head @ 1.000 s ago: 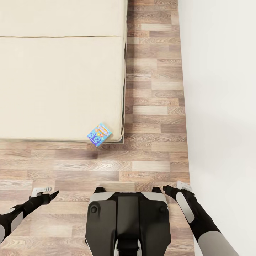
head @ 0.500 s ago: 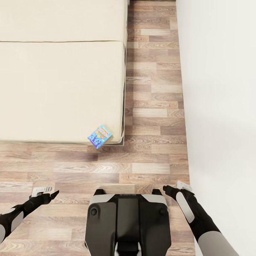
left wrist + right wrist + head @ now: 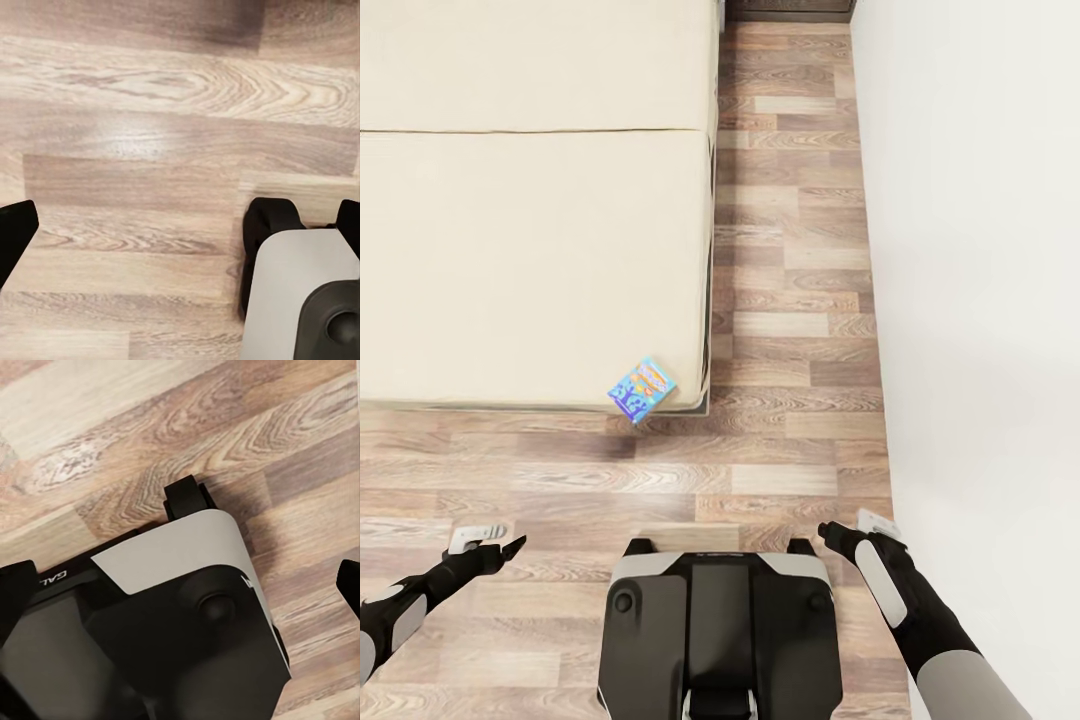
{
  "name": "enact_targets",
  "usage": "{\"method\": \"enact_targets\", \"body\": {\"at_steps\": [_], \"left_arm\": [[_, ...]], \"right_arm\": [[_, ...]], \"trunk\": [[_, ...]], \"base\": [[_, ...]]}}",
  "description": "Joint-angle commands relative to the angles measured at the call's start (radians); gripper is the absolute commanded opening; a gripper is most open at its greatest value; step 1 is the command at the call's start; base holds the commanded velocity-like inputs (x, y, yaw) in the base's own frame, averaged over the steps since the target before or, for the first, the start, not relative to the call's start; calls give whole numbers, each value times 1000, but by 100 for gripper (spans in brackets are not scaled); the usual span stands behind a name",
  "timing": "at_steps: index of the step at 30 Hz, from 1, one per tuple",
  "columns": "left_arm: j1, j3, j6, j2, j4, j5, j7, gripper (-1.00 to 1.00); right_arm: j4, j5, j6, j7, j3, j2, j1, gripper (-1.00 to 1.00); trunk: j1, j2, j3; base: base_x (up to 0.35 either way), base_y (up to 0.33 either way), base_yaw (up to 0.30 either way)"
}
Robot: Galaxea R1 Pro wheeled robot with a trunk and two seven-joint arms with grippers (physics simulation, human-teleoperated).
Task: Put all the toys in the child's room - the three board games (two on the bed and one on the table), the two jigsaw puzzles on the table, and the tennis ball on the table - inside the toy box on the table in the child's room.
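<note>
Since 1 second ago the view has shifted. 1 small blue board game [image 3: 641, 389] overhangs the bed's [image 3: 530, 260] corner; likely light and stiff, best gripped by its edges. Left tool [image 3: 510, 548] and right tool [image 3: 826, 530] hold nothing; both look open.

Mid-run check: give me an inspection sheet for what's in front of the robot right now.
Surface: beige bed ahead; wood floor between it and the base.
Job's things: small blue board game at the bed's near right corner, overhanging the edge.
Clutter: nothing seen.
End effectors: left end effector and right end effector low beside the robot base, holding nothing; each looks open in its wrist view.
Cables: nothing seen.
Surroundings: white wall on the right.
</note>
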Motion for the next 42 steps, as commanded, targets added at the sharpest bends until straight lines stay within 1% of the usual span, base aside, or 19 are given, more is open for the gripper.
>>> {"method": "enact_targets", "body": {"at_steps": [1, 34, 42], "left_arm": [[0, 3, -3, 0, 2, 1, -4, 100], [0, 3, -3, -6, 2, 1, -3, 100], [-1, 3, -3, -6, 2, 1, -8, 100]], "right_arm": [[-2, -10, 3, -8, 1, 0, 0, 100], [0, -10, 3, -8, -3, 0, 0, 100], [0, -10, 3, -8, -3, 0, 0, 100]], "trunk": [[1, -1, 1], [1, -1, 53], [1, -1, 66]], "base": [[0, 0, 0], [0, 0, 0], [-94, 0, 0]]}}
